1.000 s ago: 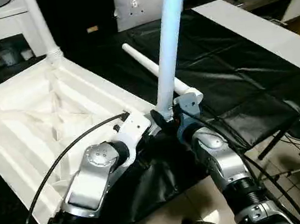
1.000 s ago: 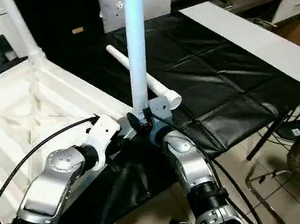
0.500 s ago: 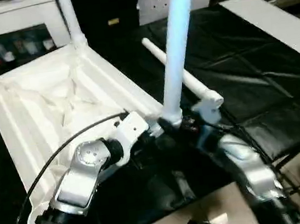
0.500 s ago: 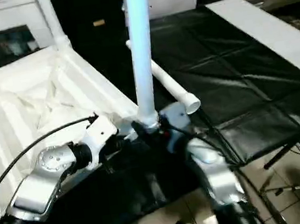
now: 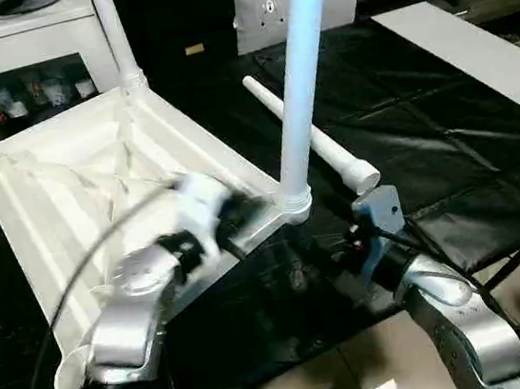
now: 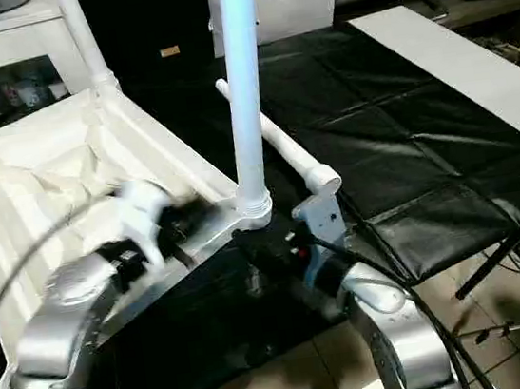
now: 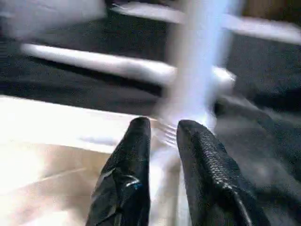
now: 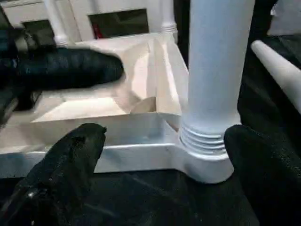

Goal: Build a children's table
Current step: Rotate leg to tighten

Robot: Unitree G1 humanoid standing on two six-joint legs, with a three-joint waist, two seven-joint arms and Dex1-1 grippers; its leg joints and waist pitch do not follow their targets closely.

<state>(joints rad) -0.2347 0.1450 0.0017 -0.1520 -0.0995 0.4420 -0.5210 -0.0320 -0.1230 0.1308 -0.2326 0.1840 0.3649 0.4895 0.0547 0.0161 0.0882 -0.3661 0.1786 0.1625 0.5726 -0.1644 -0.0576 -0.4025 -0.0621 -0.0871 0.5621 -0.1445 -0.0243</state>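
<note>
Right pincer (image 8: 155,155) (now agape) has released the leg (image 5: 299,93).

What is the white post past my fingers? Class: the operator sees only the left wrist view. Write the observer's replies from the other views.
Observer: It is a table leg, standing upright in the near corner socket of the upturned tabletop.
Operator: Is the other gripper holding it?
Observer: No. The right gripper is open, its fingers either side of the leg's base, not closed on it.
Operator: Any legs left?
Observer: One loose leg lies on the black mat; two more legs stand at the far corners.
</note>
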